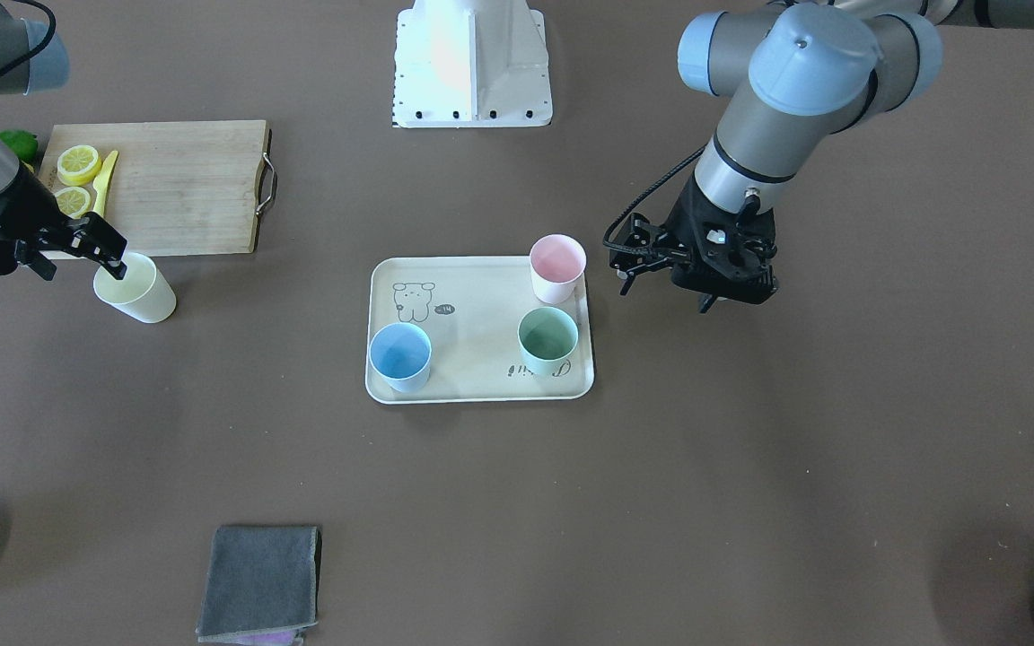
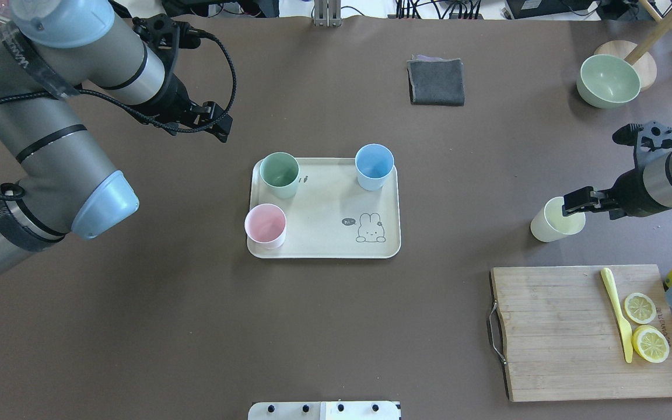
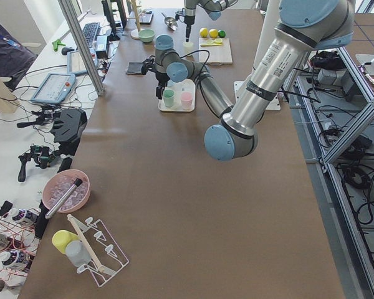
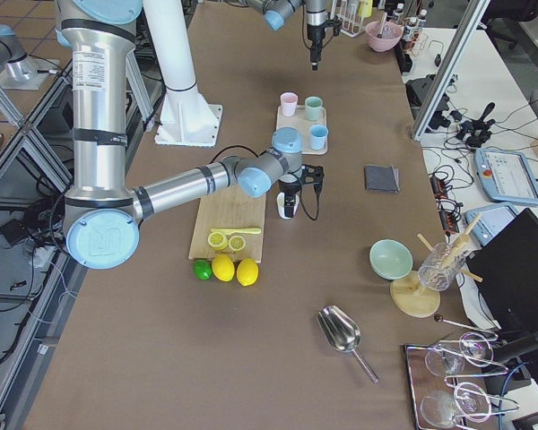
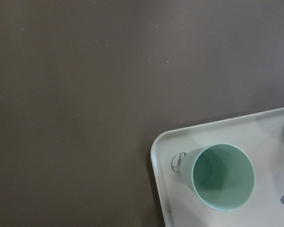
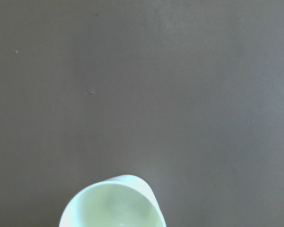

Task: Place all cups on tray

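Brown matte table (image 2: 324, 326): tray (image 2: 324, 245) bearing three cups; right gripper (image 2: 575, 205) open at yellow cup (image 2: 553, 224) rim; left gripper (image 2: 219, 125) open.

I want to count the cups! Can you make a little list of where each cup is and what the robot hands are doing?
on tray: pink cup, green cup, blue cup
tray: middle of the table
off tray: yellow cup, near the cutting board
right gripper: at the yellow cup's rim, open
left gripper: beside the tray, holding nothing
cups left to move: one
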`<state>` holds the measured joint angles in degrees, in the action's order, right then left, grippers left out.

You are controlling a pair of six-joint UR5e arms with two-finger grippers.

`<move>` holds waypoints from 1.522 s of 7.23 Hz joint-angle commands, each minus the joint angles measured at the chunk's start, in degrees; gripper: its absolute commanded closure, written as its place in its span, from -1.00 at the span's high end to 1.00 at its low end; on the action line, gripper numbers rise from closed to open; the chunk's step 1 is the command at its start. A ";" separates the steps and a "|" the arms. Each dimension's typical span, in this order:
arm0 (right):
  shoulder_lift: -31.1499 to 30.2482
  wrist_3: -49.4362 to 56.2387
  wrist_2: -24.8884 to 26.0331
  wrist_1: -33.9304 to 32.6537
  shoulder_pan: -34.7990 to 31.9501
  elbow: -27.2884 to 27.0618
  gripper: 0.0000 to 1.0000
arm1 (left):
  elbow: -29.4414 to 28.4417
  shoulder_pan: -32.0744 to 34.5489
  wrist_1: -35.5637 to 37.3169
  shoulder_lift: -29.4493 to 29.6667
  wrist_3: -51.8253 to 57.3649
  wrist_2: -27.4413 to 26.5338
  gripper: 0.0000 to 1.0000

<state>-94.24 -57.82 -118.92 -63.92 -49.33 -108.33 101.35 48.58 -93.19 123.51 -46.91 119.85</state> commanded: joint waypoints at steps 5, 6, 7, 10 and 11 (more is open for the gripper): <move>0.54 -3.44 6.07 2.92 5.39 1.64 -1.00 | -0.01 0.73 0.20 -0.55 0.85 0.29 0.96; 2.47 -4.48 6.07 2.57 5.48 1.37 -1.00 | -0.10 0.82 0.29 -0.47 0.85 0.29 0.96; 5.79 -10.50 6.07 2.22 5.65 1.28 -1.00 | -0.10 1.86 0.29 -0.55 1.20 0.56 0.96; 18.26 -20.81 9.73 -12.48 10.63 -2.39 -1.00 | -0.36 10.54 2.99 -4.94 14.33 6.34 0.96; 23.26 -24.32 11.76 -18.03 13.53 -2.67 -1.00 | -1.41 13.44 5.54 -5.21 19.96 6.45 0.96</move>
<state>-77.06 -77.70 -109.70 -74.55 -39.22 -109.91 100.81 58.11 -90.37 119.21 -33.95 125.37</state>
